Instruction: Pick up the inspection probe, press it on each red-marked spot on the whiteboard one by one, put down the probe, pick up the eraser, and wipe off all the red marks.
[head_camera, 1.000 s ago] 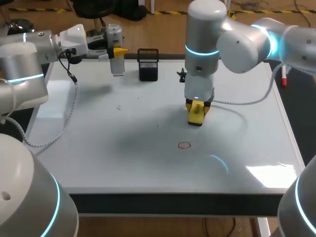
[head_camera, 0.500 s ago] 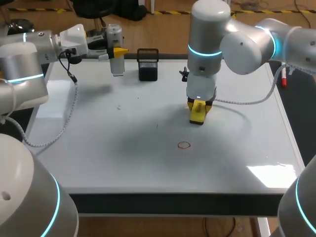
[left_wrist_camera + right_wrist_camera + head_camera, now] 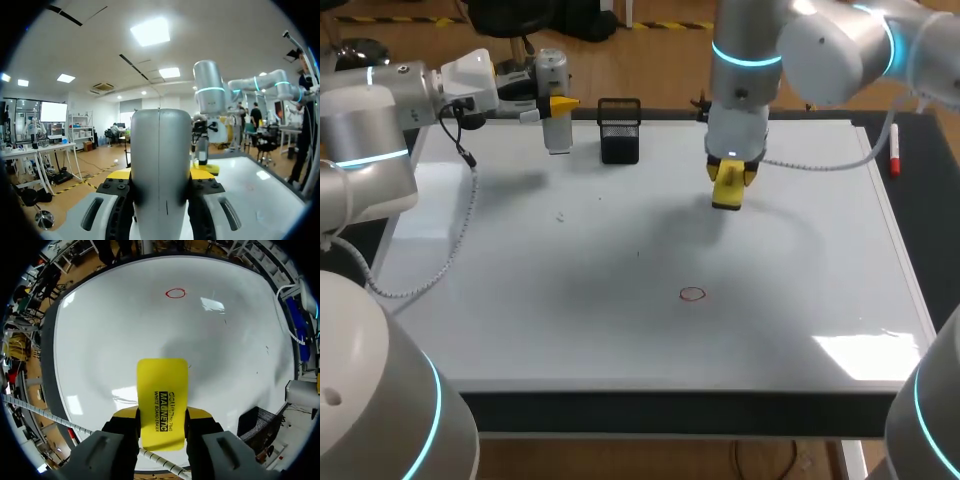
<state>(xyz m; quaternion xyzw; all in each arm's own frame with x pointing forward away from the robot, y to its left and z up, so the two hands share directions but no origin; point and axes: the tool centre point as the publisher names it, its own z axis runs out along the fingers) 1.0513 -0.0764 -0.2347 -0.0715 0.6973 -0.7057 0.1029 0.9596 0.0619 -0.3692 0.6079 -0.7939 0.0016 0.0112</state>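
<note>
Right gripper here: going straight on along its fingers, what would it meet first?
The right gripper, shut on the yellow eraser, points down at the whiteboard. The eraser would probably touch bare board first, short of the red circle; how high it hangs is unclear.

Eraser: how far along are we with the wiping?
Done: the eraser is picked up, in the right gripper above the whiteboard. Left: one red circle, unwiped. The inspection probe is not put down; the left gripper holds it.
</note>
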